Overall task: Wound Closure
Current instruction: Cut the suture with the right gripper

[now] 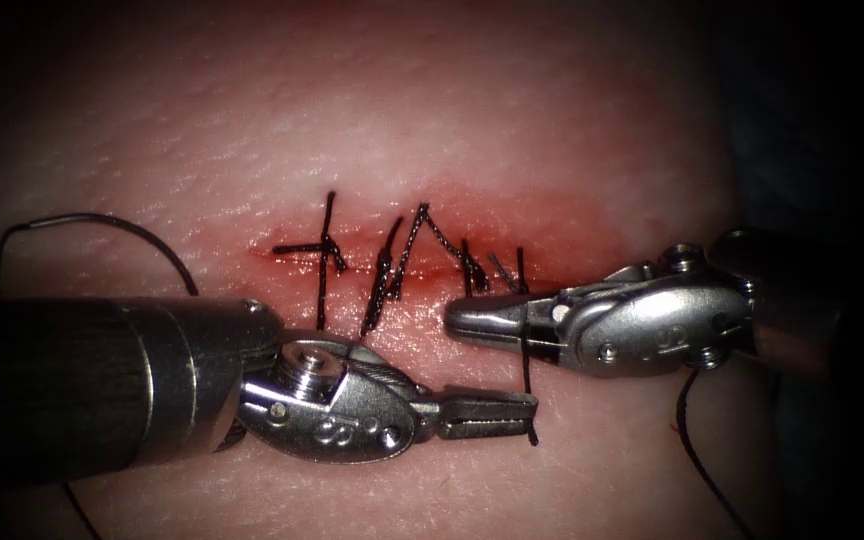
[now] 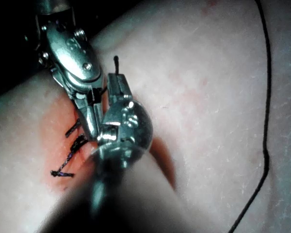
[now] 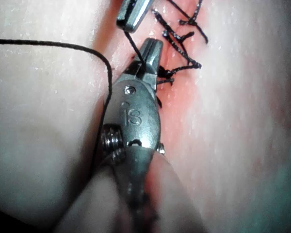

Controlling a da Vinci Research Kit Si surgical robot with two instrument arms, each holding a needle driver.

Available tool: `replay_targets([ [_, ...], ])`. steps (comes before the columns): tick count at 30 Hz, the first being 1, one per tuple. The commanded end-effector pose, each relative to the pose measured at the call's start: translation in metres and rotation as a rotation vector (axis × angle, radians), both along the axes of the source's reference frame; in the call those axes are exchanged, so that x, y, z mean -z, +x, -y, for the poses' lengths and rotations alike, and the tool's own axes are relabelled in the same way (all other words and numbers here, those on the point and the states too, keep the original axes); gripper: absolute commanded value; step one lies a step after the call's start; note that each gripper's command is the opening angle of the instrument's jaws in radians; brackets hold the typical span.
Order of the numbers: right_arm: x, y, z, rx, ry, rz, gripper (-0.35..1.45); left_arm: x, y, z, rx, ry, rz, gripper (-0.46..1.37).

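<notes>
**A:** How does the thread handle?

**B:** Limp, light and fray-prone, I'd judge; take it near the cut. Your left tool lies level on the near side, pinching its end. Your right tool reaches in from the right, pressed together on the same strand.

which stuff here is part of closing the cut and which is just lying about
In the job: left hand shut on the thread end; right hand shut at that thread; tissue; stitched cut.
Lying about: slack thread loop left of the cut.
</notes>
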State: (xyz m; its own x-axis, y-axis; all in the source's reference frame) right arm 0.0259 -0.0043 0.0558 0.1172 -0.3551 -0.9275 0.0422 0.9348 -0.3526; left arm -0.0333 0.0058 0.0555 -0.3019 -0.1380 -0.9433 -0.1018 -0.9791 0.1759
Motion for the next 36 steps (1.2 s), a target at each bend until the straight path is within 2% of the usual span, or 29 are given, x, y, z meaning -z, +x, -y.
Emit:
replay_targets([
  [1,0.0000,0.0000,0.0000,-0.002,0.000,-0.001,-0.35,0.0000,0.0000,0.0000,-0.002,0.001,0.000,-0.35],
  [12,0.0000,0.0000,0.0000,-0.002,0.000,-0.001,-0.34,0.0001,0.0001,-0.0001,-0.004,-0.004,-0.001,-0.35],
  [14,0.0000,0.0000,-0.0001,-0.002,0.000,-0.001,-0.11,0.0001,0.0001,-0.0001,-0.003,-0.004,-0.001,-0.35],
  [15,0.0000,0.0000,-0.0001,-0.003,0.000,-0.001,0.09,0.0001,0.0001,0.0000,-0.003,-0.004,-0.001,-0.35],
  [16,0.0000,0.0001,-0.0002,-0.006,0.001,0.002,0.58,0.0001,0.0001,0.0000,-0.003,-0.004,-0.001,-0.35],
  [17,0.0000,0.0002,-0.0002,-0.011,0.000,-0.001,0.87,0.0001,0.0001,0.0000,-0.003,-0.004,-0.001,-0.35],
  [19,0.0000,0.0004,-0.0003,-0.055,-0.004,-0.002,1.28,0.0001,0.0001,0.0000,-0.003,-0.004,-0.001,-0.35],
  [21,0.0000,0.0006,-0.0003,-0.076,-0.007,-0.005,1.39,0.0001,0.0001,0.0000,-0.003,-0.004,-0.001,-0.35],
  [22,0.0000,0.0009,-0.0004,-0.095,-0.009,-0.016,1.44,0.0001,0.0001,0.0000,-0.003,-0.004,-0.001,-0.35],
  [36,0.0001,0.0011,-0.0001,-0.097,-0.010,-0.019,1.44,0.0004,0.0000,-0.0001,0.000,-0.004,0.004,-0.35],
])
